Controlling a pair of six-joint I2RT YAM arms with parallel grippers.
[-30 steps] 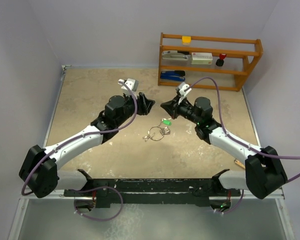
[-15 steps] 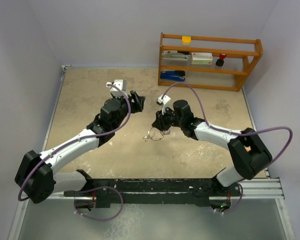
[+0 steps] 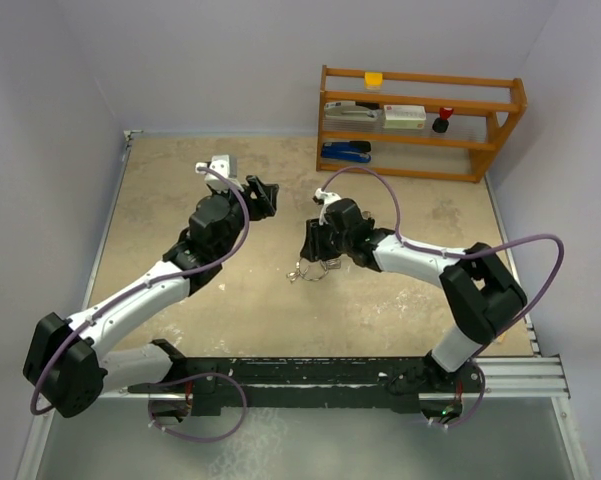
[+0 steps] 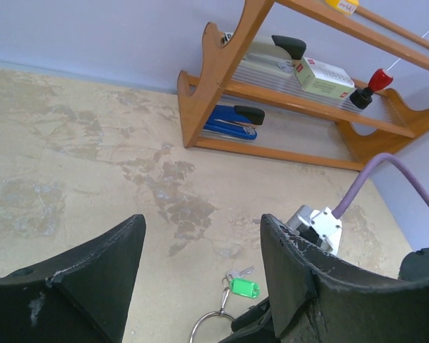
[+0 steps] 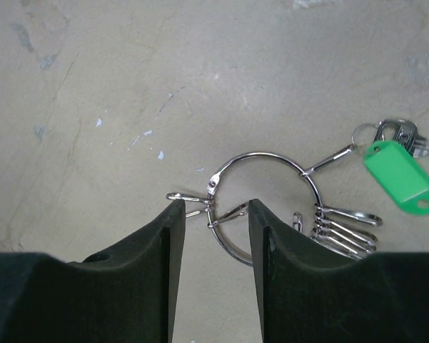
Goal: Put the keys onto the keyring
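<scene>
The keyring [image 5: 271,158] lies flat on the beige tabletop, a thin silver ring with several wire clips [image 5: 342,230] along it. A clip links it to a small bunch of silver keys [image 5: 405,133] with a green tag [image 5: 402,177]. My right gripper [image 5: 215,207] hangs open just above the ring's near-left arc, one finger on each side of it, holding nothing. In the top view it [image 3: 312,255] covers the green tag; the ring [image 3: 308,270] shows below it. My left gripper [image 3: 263,190] is open and empty, up and to the left. Its wrist view shows the tag [image 4: 244,288] and ring [image 4: 207,325] ahead.
A wooden shelf rack [image 3: 420,120] stands at the back right. It holds a blue stapler [image 4: 232,121], a grey stapler, a small box and a red-knobbed stamp. Lilac walls close in the left, back and right. The right arm's purple cable [image 4: 371,182] loops above the ring.
My right arm has swung left and down over the keyring, and its jaws have gone from shut to open. My left gripper has drawn back to the upper left and opened wider.
</scene>
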